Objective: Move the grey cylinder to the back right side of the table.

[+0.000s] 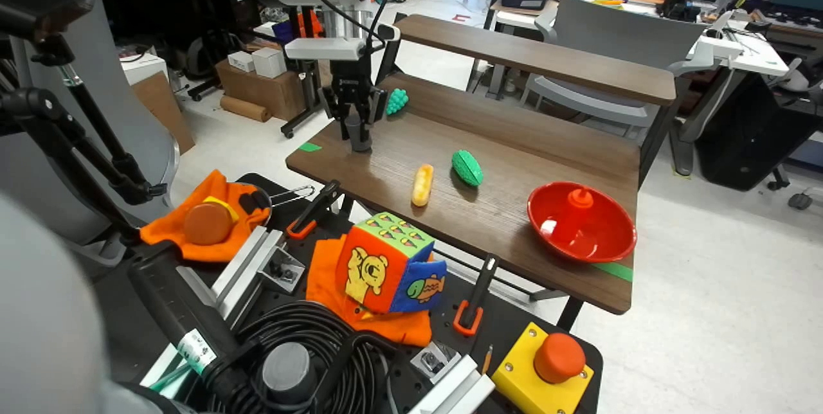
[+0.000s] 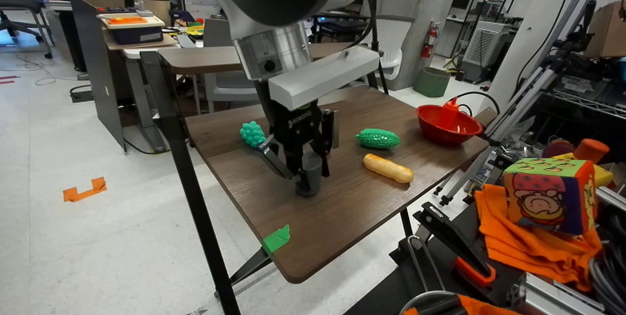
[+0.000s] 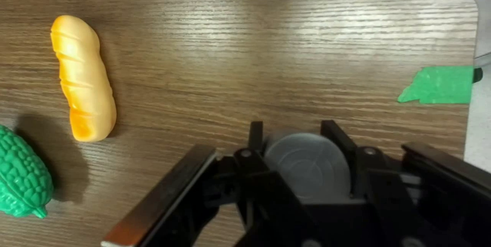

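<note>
Nearest your wrist camera, the gripper (image 3: 293, 134) has a finger (image 3: 256, 136) against either side of the grey cup (image 3: 308, 170), so you look to have it clamped. The cup is on or barely above the table (image 2: 352, 212) (unclear which), near its end, between green tape (image 3: 439, 85) and teal grapes (image 2: 253, 134). I'd judge grabbing done and release left; whether carrying remains is unclear, since I can't tell which corner is back right. Your wrist view gives the round top; both exterior views give its side, plus a red bowl (image 1: 603, 231) absent from the wrist view.
</note>
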You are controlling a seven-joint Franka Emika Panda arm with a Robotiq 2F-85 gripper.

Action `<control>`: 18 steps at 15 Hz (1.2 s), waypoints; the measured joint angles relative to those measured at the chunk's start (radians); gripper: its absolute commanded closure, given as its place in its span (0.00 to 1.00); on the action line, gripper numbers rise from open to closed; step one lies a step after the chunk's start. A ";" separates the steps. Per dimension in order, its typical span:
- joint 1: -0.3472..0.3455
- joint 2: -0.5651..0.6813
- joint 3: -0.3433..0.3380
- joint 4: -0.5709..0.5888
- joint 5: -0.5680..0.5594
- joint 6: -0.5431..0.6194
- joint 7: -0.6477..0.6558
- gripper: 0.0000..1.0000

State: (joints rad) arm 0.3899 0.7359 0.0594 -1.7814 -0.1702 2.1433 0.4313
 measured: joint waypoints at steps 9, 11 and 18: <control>-0.131 -0.262 -0.032 0.024 0.032 -0.011 -0.012 0.92; -0.193 -0.256 -0.056 0.089 0.054 -0.052 -0.028 0.92; -0.319 0.022 -0.135 0.428 0.084 -0.228 -0.027 0.92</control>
State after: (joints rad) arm 0.0709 0.7580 -0.0753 -1.3534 -0.0860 1.9152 0.4046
